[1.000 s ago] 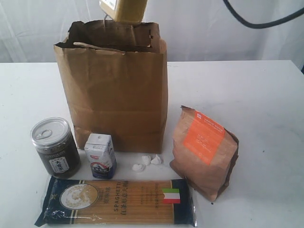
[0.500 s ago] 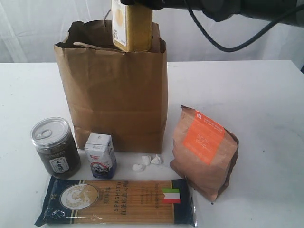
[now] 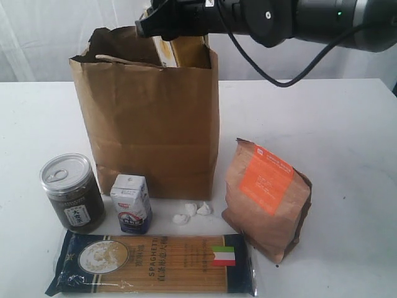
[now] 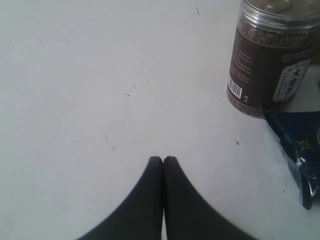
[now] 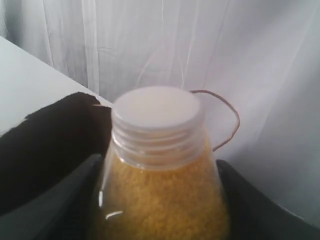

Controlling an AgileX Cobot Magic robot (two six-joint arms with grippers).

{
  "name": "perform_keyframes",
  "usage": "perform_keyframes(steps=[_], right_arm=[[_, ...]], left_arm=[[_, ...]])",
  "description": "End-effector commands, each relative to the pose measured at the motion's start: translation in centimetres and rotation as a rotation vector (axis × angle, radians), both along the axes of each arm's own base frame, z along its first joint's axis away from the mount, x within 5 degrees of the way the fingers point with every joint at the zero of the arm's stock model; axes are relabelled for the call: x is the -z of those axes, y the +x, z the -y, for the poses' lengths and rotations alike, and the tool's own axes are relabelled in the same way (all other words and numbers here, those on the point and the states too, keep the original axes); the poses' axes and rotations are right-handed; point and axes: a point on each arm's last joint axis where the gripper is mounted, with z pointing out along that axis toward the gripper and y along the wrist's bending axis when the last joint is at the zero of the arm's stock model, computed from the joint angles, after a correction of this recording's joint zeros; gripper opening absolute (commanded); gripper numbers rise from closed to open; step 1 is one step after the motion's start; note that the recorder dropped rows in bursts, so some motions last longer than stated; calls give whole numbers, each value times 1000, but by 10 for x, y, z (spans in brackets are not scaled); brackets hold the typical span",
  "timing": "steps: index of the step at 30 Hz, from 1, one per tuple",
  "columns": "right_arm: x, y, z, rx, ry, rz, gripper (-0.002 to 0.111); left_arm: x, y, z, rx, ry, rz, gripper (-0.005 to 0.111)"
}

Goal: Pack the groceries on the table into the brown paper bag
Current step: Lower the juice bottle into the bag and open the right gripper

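The small yellow bottle with a pale screw cap [image 5: 159, 165] sits at the top centre of the exterior view, its lower part already inside the mouth of the tall kraft-brown paper bag [image 3: 149, 124]. The right gripper [image 3: 177, 25] holds it, one dark finger pressed to each side of its body. From where I stand, the risk is in the release. The bottle hangs close to the bag's rim and one twisted-cord handle [image 5: 222, 117], so it could snag there, or fall far enough to land on its side. Nothing braces the bag, so a nudge from the arm might tip it. The left gripper [image 4: 163, 161] is pinched shut on nothing above bare white table [image 4: 100, 75]. In the lower left of the exterior view wait the dark jar with a silver pull-tab lid [image 3: 71, 192], the small white-blue carton [image 3: 131, 203] and the long spaghetti pack [image 3: 152, 264]. The orange-labelled brown pouch [image 3: 267, 198] stands at the lower right.
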Motion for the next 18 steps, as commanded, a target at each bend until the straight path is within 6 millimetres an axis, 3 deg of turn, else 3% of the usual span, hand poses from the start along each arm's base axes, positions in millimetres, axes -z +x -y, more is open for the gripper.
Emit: perform_keyframes(steps=[1, 9, 14, 18], right_arm=[[-20, -1, 0, -11, 43, 104, 3], [-3, -4, 4, 5, -75, -52, 40], [-6, -3, 3, 3, -57, -26, 49], [-3, -4, 4, 5, -71, -47, 51]], left_arm=[[3, -1, 1, 8, -2, -25, 0], [3, -1, 1, 8, -2, -25, 0], [3, -1, 1, 8, -2, -25, 0], [3, -1, 1, 8, -2, -25, 0]])
